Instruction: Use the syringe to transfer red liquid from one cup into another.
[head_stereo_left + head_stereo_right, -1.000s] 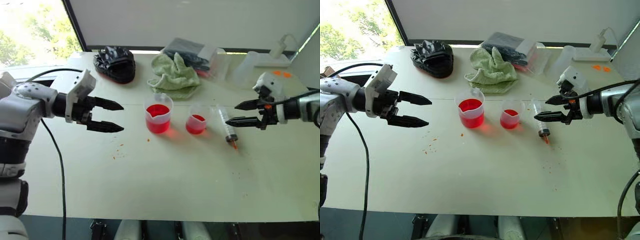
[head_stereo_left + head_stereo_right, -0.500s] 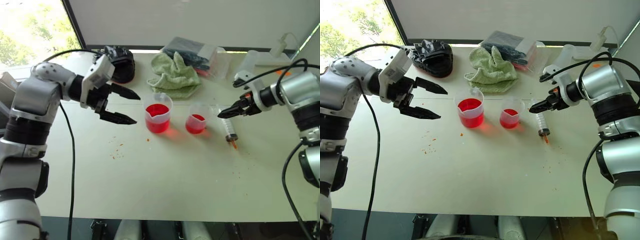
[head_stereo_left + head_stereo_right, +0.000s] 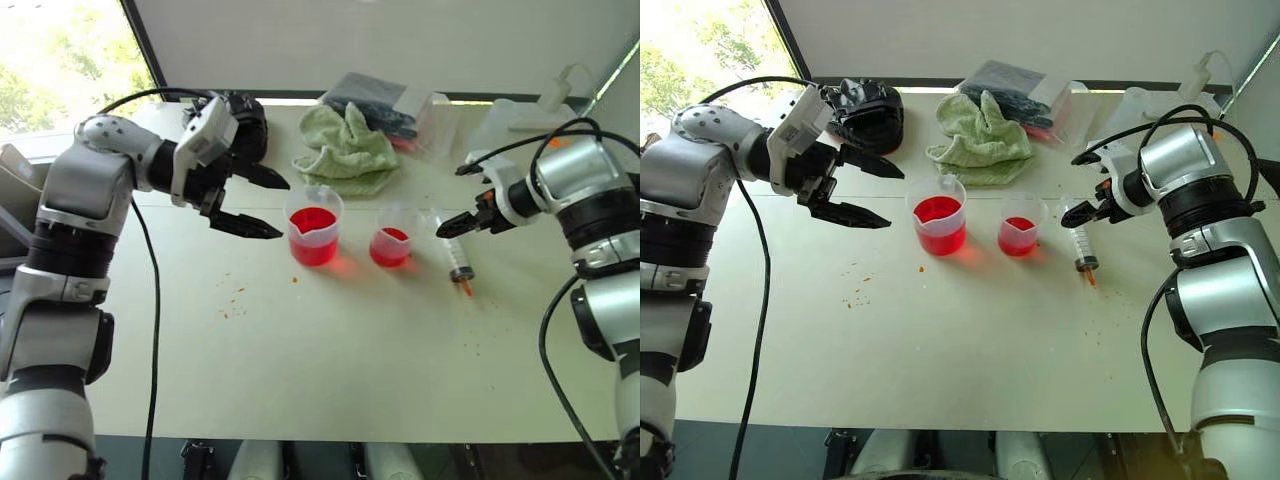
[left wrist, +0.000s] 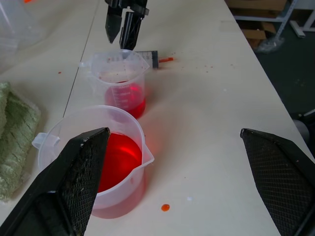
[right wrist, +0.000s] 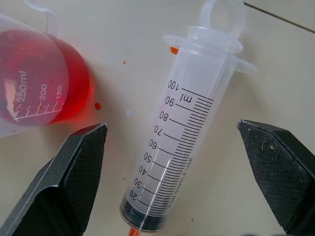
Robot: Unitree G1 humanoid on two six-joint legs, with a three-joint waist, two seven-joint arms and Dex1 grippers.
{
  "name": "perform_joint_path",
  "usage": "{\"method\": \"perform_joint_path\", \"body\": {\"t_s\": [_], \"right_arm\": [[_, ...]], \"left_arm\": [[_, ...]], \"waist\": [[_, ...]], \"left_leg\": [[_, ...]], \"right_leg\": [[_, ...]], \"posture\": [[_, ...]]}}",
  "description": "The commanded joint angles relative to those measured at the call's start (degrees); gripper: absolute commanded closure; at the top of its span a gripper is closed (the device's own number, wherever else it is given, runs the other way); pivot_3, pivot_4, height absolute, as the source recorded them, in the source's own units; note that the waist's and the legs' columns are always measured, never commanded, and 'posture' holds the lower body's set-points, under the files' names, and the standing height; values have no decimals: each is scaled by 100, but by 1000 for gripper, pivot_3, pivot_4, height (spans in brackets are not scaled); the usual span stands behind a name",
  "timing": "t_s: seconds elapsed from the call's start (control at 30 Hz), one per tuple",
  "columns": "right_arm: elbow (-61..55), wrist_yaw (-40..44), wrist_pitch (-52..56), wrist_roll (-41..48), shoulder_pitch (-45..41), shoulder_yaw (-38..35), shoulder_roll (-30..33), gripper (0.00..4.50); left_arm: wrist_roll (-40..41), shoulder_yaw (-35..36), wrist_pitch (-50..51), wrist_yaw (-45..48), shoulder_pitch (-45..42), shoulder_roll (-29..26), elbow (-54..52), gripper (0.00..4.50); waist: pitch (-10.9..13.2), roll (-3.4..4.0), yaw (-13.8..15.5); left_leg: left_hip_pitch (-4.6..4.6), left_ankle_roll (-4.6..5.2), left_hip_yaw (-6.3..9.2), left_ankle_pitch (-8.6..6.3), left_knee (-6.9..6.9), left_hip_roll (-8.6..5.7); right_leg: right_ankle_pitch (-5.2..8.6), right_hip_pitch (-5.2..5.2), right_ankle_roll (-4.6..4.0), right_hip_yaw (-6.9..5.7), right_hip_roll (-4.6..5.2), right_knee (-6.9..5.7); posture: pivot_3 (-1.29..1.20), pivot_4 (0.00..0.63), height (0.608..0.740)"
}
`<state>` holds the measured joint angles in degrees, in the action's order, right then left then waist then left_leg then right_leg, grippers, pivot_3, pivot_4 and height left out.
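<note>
A lab-like test room: a plain white bench (image 3: 330,370) by a window (image 3: 60,70) at upper left, carrying graduated beakers (image 3: 316,236).

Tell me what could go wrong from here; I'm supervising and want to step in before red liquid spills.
1. The right gripper, open, hangs over the syringe lying flat on the table; closing off-centre may roll it away.
2. The smaller cup stands close beside the syringe and could be knocked.
3. The open left gripper hovers beside the spouted beaker; a bump could spill it.
</note>
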<state>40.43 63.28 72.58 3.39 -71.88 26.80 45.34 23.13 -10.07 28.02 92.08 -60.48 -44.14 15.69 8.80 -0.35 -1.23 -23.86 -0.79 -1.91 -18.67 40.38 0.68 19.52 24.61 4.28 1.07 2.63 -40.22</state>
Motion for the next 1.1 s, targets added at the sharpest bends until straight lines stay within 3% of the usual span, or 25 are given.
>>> {"method": "perform_joint_path", "body": {"t_s": [0.03, 0.7, 0.8, 0.93, 0.97, 1.1], "right_arm": [[200, -194, -78, -90, -50, -152, -90, 80], [595, -221, -580, -516, 222, 111, -386, 80], [660, -197, -636, -581, 236, 102, -409, 921], [731, -208, -658, -612, 241, 65, -440, 2767], [743, -207, -662, -614, 242, 63, -446, 3049], [788, -227, -634, -613, 219, 22, -507, 3088]], "left_arm": [[15, 225, -84, -70, -169, 25, 0, 0], [-84, 301, -326, -267, -157, -5, 65, 0], [-80, 310, -322, -280, -162, 1, 58, 0], [-89, 318, -326, -308, -138, 4, 23, 0], [-88, 321, -325, -309, -135, 0, 19, 0], [-88, 332, -322, -322, -131, -4, 17, 0]], "waist": [[0, 0, -1], [0, 0, -96], [0, 0, -135], [0, 0, -140], [0, 0, -137], [-1, -1, -134]], "left_leg": [[0, 0, 0, 0, 1, 0], [-53, 2, 21, -1, 67, -4], [-53, 2, 21, -1, 66, -4], [-53, 2, 21, -1, 67, -4], [-53, 2, 21, -1, 68, -4], [-53, 2, 21, -1, 74, -4]], "right_leg": [[0, 0, 0, 0, 0, -1], [0, 38, 0, -18, 3, -81], [0, 38, 0, -18, 3, -82], [0, 41, 0, -18, 2, -89], [0, 41, 0, -18, 3, -89], [0, 39, 0, -18, 4, -89]], "posture": [[0, 150, 711], [0, 150, 711], [0, 150, 711], [0, 150, 711], [0, 150, 711], [0, 150, 711]]}}
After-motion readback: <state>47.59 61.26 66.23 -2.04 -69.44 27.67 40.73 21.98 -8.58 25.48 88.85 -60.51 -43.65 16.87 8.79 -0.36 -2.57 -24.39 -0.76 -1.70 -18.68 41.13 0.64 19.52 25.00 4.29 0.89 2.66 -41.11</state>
